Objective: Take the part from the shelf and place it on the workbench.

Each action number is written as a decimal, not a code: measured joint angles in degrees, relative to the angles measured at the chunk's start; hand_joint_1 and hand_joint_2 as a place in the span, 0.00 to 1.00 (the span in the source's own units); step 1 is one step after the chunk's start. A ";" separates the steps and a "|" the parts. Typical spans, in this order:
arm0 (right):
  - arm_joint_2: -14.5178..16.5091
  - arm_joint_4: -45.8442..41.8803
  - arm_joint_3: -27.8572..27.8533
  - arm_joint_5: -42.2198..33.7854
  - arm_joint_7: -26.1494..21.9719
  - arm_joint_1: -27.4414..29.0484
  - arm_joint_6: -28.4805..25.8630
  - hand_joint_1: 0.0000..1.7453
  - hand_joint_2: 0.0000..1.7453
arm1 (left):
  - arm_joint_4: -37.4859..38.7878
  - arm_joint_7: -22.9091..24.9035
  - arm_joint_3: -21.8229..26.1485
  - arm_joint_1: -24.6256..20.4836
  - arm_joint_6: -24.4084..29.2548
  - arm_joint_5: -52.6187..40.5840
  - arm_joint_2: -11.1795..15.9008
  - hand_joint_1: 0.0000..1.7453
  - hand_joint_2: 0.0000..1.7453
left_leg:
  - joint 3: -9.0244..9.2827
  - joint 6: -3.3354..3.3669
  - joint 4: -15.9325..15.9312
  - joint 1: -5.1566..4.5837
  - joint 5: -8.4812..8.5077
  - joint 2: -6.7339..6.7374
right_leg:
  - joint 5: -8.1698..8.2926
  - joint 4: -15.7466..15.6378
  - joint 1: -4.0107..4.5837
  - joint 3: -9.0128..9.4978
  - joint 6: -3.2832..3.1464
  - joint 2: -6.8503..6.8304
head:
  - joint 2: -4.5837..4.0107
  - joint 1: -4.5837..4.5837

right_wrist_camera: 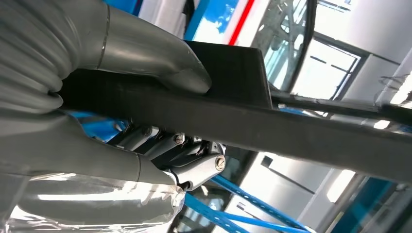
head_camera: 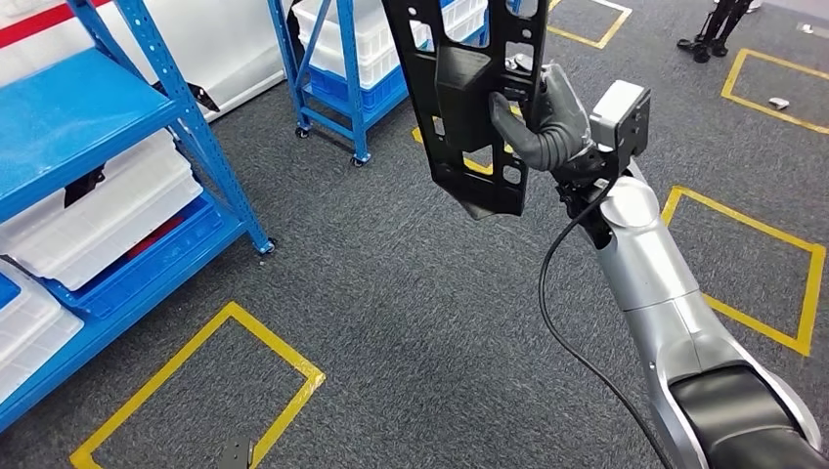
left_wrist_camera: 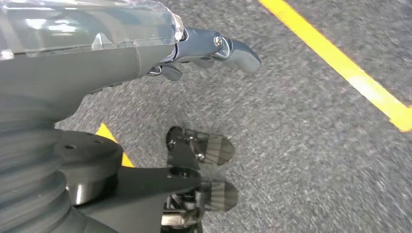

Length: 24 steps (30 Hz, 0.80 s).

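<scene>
At the far left of the head view, a blue shelf (head_camera: 147, 156) loaded with white bins (head_camera: 93, 220) was seen, and a second blue shelf (head_camera: 342, 78) stood further back toward the middle. Yellow floor markings (head_camera: 196, 391) were laid out on the grey carpet (head_camera: 411, 313) below. No counter was visible in any view, so its direction could not be judged.

The left hand (left_wrist_camera: 214, 48) was seen in its wrist view hanging over the carpet, its fingers stretched out open with nothing held.

Right of centre, the part (head_camera: 474, 98), a long black perforated bracket, was held off the shelf and up in the air. Its long axis ran nearly upright, tilted slightly, with the lower end pointing down toward the floor. It lay just to the left of the right hand (head_camera: 547, 122), which was wrapped around its right edge. In the right wrist view the thumb (right_wrist_camera: 160, 63) was pressed on one face of the part (right_wrist_camera: 272, 121) and the fingers (right_wrist_camera: 175, 150) were clamped on the other. The part was judged to be already taken, with the carry to the counter falling to the right arm alone.
</scene>
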 joint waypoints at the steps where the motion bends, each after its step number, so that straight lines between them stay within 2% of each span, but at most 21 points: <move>1: 0.02 0.02 0.02 -0.01 -0.02 -0.15 0.00 1.00 1.00 | 0.00 -0.02 0.01 0.01 -0.03 -0.04 0.00 0.00 1.00 | 0.15 0.19 -0.15 -0.24 0.03 0.69 | -1.67 3.28 0.06 -1.53 0.23 -2.13 | 0.00 0.04; 2: 0.04 0.07 0.07 -0.01 0.00 -0.19 -0.01 1.00 1.00 | 0.00 -0.01 0.01 0.08 -0.04 -0.08 -0.01 0.00 1.00 | 0.19 0.33 -0.13 -0.35 -0.02 1.48 | -3.30 7.03 -0.09 -3.34 0.46 -3.23 | 0.00 0.06; 3: 0.05 0.16 0.10 -0.01 0.01 -0.12 -0.01 1.00 1.00 | 0.00 0.03 0.02 0.15 -0.04 -0.11 0.00 0.00 1.00 | 0.19 0.29 -0.05 -0.42 -0.10 2.23 | -4.30 10.13 -0.28 -4.84 0.68 -3.78 | 0.00 0.07; 4: 0.06 0.30 0.16 -0.01 0.05 -0.03 -0.03 1.00 1.00 | 0.00 0.06 0.02 0.22 -0.02 -0.12 0.01 0.00 1.00 | 0.18 0.22 0.08 -0.45 -0.24 3.00 | -4.30 11.42 -0.49 -5.45 0.89 -4.07 | 0.00 0.07; 5: 0.09 0.42 0.21 -0.01 0.09 0.00 -0.05 1.00 1.00 | 0.00 0.07 0.02 0.25 0.01 -0.12 0.01 0.00 1.00 | 0.18 0.12 0.28 -0.44 -0.41 3.75 | -3.33 10.52 -0.69 -4.90 1.08 -4.35 | 0.00 0.07; 6: 0.14 0.51 0.25 -0.01 0.12 -0.03 -0.08 1.00 1.00 | 0.00 0.05 0.02 0.25 0.02 -0.12 0.01 0.00 1.00 | 0.20 -0.05 0.54 -0.42 -0.66 4.45 | -1.61 7.46 -0.83 -3.14 1.22 -4.89 | 0.00 0.08; 7: 0.22 0.54 0.27 -0.01 0.14 -0.11 -0.11 1.00 1.00 | 0.00 0.03 0.02 0.25 0.01 -0.13 0.01 0.00 1.00 | 0.23 -0.29 0.88 -0.46 -0.97 5.09 | -0.20 3.49 -0.83 -0.94 1.28 -6.13 | 0.00 0.08; 9: 0.45 0.48 0.33 -0.01 0.16 -0.27 -0.15 1.00 1.00 | 0.00 0.01 0.02 0.24 -0.03 -0.28 0.02 0.00 1.00 | 0.20 -0.93 1.55 -0.77 -1.60 6.17 | 1.24 -2.08 -0.43 2.06 0.67 -7.87 | 0.00 0.07; 10: 0.51 0.45 0.34 -0.01 0.16 -0.28 -0.18 1.00 1.00 | 0.00 0.02 0.02 0.26 -0.05 -0.40 0.03 0.00 1.00 | 0.22 -1.26 1.71 -0.94 -1.83 6.65 | 1.12 -2.91 -0.15 2.39 0.23 -8.13 | 0.00 0.05; 12: 0.47 0.38 0.25 -0.01 0.22 -0.19 -0.22 1.00 1.00 | 0.00 0.13 -0.02 0.30 -0.10 -0.64 0.01 0.00 1.00 | 0.39 -1.86 1.72 -1.00 -2.12 7.72 | 1.21 -2.89 0.07 2.24 -0.65 -6.81 | 0.00 0.04; 13: 0.41 0.30 0.18 -0.01 0.26 -0.14 -0.22 1.00 1.00 | 0.00 0.19 -0.06 0.28 -0.11 -0.74 -0.01 0.00 1.00 | 0.39 -2.17 2.00 -0.87 -2.53 7.53 | 1.31 -3.02 0.01 2.22 -1.00 -6.18 | 0.00 0.03; 15: 0.37 0.08 0.07 -0.01 0.28 -0.13 -0.22 1.00 1.00 | 0.00 0.29 -0.15 0.27 -0.13 -0.94 -0.05 0.00 1.00 | -0.86 -2.58 5.28 -0.48 -4.96 5.30 | 1.56 -3.28 -0.22 2.27 -1.80 -5.06 | 0.00 0.03; 16: 0.40 0.00 0.06 -0.01 0.28 -0.11 -0.22 1.00 1.00 | 0.00 0.35 -0.17 0.35 -0.14 -1.02 -0.06 0.00 1.00 | -2.26 -2.67 8.63 -0.32 -6.84 3.68 | 1.60 -3.31 -0.22 2.24 -2.08 -4.50 | 0.00 0.03; 17: 0.43 -0.03 0.08 -0.01 0.28 -0.06 -0.21 1.00 1.00 | 0.00 0.42 -0.17 0.49 -0.14 -1.08 -0.05 0.00 1.00 | -4.02 -2.72 12.62 -0.25 -8.71 2.64 | 1.63 -3.31 -0.17 2.21 -2.29 -3.86 | 0.00 0.02; 18: 0.46 -0.02 0.10 -0.01 0.29 0.04 -0.20 1.00 1.00 | 0.00 0.49 -0.17 0.65 -0.14 -1.12 -0.05 0.00 1.00 | -5.60 -2.76 16.05 -0.24 -9.91 2.16 | 1.64 -3.29 -0.12 2.18 -2.39 -3.09 | 0.00 0.03; 19: 0.49 -0.02 0.13 -0.01 0.31 0.14 -0.19 1.00 1.00 | 0.00 0.55 -0.17 0.76 -0.14 -1.14 -0.04 0.00 1.00 | -6.56 -2.76 17.95 -0.24 -10.14 1.93 | 1.66 -3.26 -0.07 2.17 -2.40 -2.27 | 0.00 0.03; 20: 0.49 -0.02 0.14 0.00 0.32 0.21 -0.19 1.00 1.00 | 0.00 0.57 -0.18 0.82 -0.14 -1.15 -0.04 0.00 1.00 | -6.57 -2.71 17.67 -0.22 -9.27 1.81 | 1.67 -3.20 -0.06 2.16 -2.37 -1.43 | 0.00 0.02; 21: 0.48 -0.03 0.13 0.00 0.34 0.24 -0.19 1.00 1.00 | 0.00 0.59 -0.19 0.81 -0.14 -1.16 -0.04 0.00 1.00 | -5.60 -2.60 15.27 -0.20 -7.46 1.61 | 1.68 -3.11 -0.06 2.18 -2.32 -0.62 | 0.00 0.02; 22: 0.48 -0.07 0.11 0.01 0.35 0.25 -0.20 1.00 1.00 | 0.00 0.59 -0.21 0.77 -0.14 -1.17 -0.04 0.00 1.00 | -3.99 -2.44 11.44 -0.14 -5.26 0.87 | 1.68 -2.99 -0.10 2.16 -2.23 0.14 | 0.00 0.02; 24: 0.48 -0.15 0.08 0.00 0.37 0.15 -0.20 1.00 1.00 | 0.00 0.60 -0.23 0.71 -0.13 -1.14 -0.04 0.00 1.00 | -1.28 -2.16 4.97 0.16 -2.68 -2.37 | 1.82 -2.71 -0.20 1.83 -1.74 1.52 | -0.01 0.02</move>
